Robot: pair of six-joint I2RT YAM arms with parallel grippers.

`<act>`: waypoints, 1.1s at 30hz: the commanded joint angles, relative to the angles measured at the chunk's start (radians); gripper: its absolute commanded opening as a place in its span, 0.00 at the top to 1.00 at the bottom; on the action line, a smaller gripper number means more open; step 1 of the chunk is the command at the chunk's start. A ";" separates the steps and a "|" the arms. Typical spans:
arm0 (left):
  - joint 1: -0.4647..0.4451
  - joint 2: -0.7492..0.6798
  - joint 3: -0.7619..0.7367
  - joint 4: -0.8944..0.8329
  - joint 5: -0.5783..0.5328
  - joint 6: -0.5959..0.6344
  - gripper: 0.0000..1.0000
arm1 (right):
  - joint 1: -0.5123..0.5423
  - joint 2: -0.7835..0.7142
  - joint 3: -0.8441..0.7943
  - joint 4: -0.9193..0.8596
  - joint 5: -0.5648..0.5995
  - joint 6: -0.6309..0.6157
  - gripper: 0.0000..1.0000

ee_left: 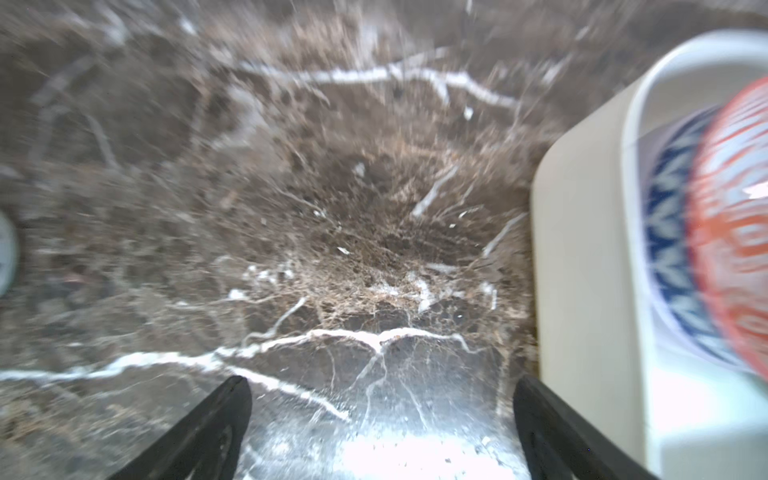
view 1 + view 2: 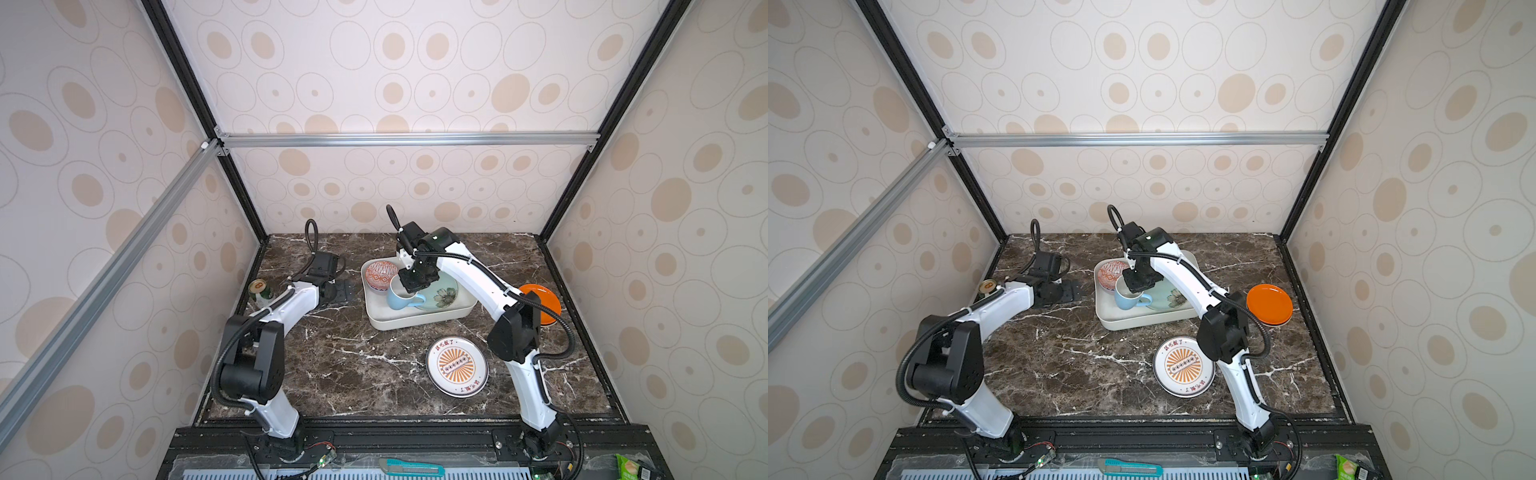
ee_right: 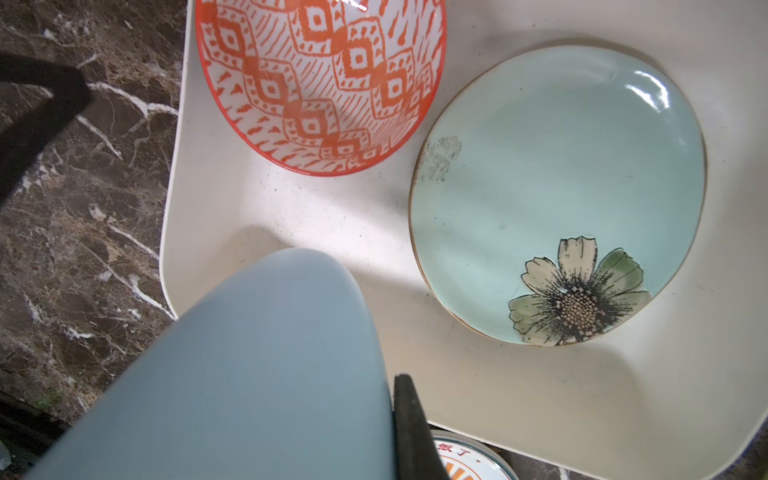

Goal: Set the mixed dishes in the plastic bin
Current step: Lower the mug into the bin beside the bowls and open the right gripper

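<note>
Bin (image 2: 415, 324) with bowl (image 2: 380, 272), floral plate (image 2: 444, 297), right end effector (image 2: 409, 291) clamped on mug (image 2: 397, 302) rim, left end effector (image 1: 381, 388) agape

From the left wrist, the marble (image 1: 291, 208) is smeared, and the bowl (image 1: 731, 232) in the bin (image 1: 582, 270) is a blur cut by the frame's edge. A pale round thing (image 1: 6, 249) well apart from the bin is cut too; I cannot tell what it is. From the right wrist, the mug (image 3: 249, 374) at the bin's corner loses its rim and handle past the edge and hides all but one finger (image 3: 411, 428) of the right gripper (image 2: 409, 287). Beyond the bin only a sliver of the sunburst plate (image 3: 469, 461) shows. In a top view the right arm (image 2: 469, 274) covers part of the orange plate (image 2: 540, 292) beside the bin, and the left arm (image 2: 295, 303) hides the can's (image 2: 261, 291) foot.
</note>
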 commanded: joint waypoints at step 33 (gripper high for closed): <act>0.029 -0.198 -0.135 0.089 0.083 -0.004 0.01 | 0.102 0.249 0.236 -0.103 0.066 0.035 0.67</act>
